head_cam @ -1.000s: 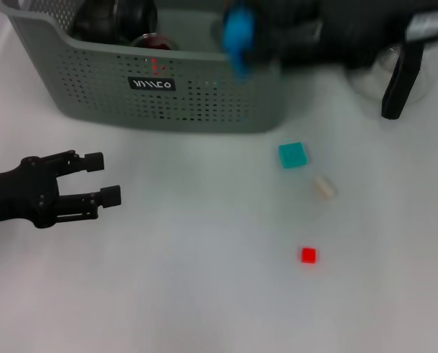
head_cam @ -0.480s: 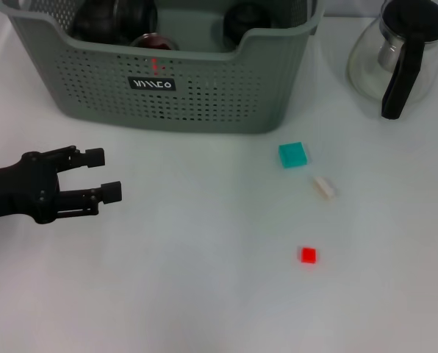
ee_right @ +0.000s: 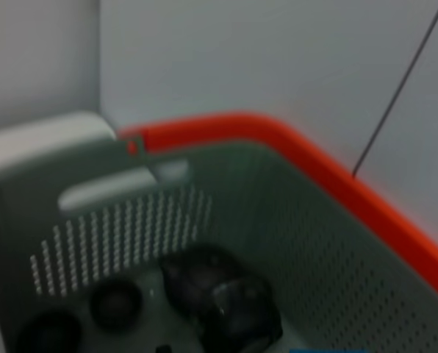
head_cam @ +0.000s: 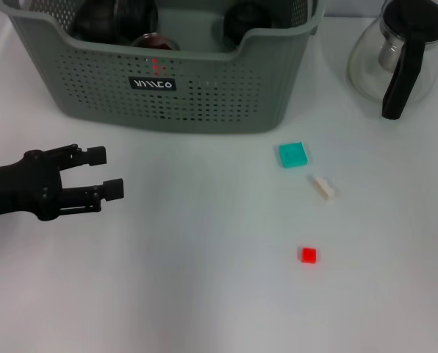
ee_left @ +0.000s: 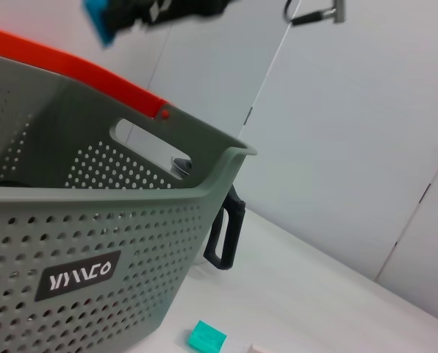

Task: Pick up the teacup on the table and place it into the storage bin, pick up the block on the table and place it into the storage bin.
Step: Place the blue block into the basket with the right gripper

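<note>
Grey-green storage bin now holds dark cups; the right gripper is over the bin, out of the head view, and its state cannot be told; the teal block remains on the tabletop; the left gripper is parked open near the left edge.

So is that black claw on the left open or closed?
Open: the left gripper shows a clear gap between its two fingers, with nothing held, hovering over the table.

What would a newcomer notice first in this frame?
The big grey-green bin at the table's far edge, with dark cups inside. Then the left tool, open and empty, low over the table at the near left. Three small blocks lie at right: teal, white and red, with a glass teapot beyond them.
</note>
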